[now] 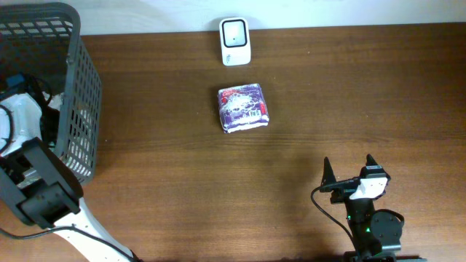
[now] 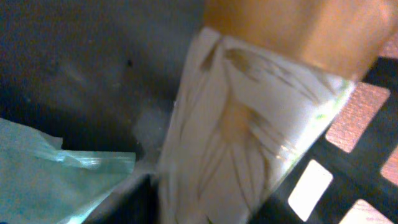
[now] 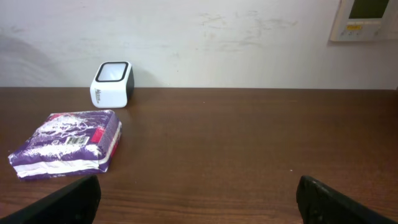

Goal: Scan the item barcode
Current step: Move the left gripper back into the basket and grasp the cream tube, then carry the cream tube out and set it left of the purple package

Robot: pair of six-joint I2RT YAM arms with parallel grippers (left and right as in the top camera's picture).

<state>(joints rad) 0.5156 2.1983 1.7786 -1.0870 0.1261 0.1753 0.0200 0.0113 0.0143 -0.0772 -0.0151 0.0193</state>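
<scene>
Reaching into the basket for a soft pouch to scan.

Overhead: left gripper [image 1: 22, 109] down in grey basket [image 1: 76, 44], jaws hidden, impossible to tell if closed; right gripper [image 1: 349, 178] spread wide, empty. Left wrist: white leaf-printed pouch [image 2: 249, 137], gold top, leaning on the mesh wall beside teal bag [image 2: 56, 168]; likely light, crinkly, slippery, best pinched mid-body. Right wrist: purple packet [image 3: 65, 143] lying flat near scanner [image 3: 112, 84].

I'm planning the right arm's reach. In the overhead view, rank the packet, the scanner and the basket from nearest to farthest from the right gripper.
From the right gripper:
1. The packet, mid-table, ahead and to its left.
2. The scanner, at the table's far edge, beyond the packet.
3. The basket, right across the table on the left side.
</scene>
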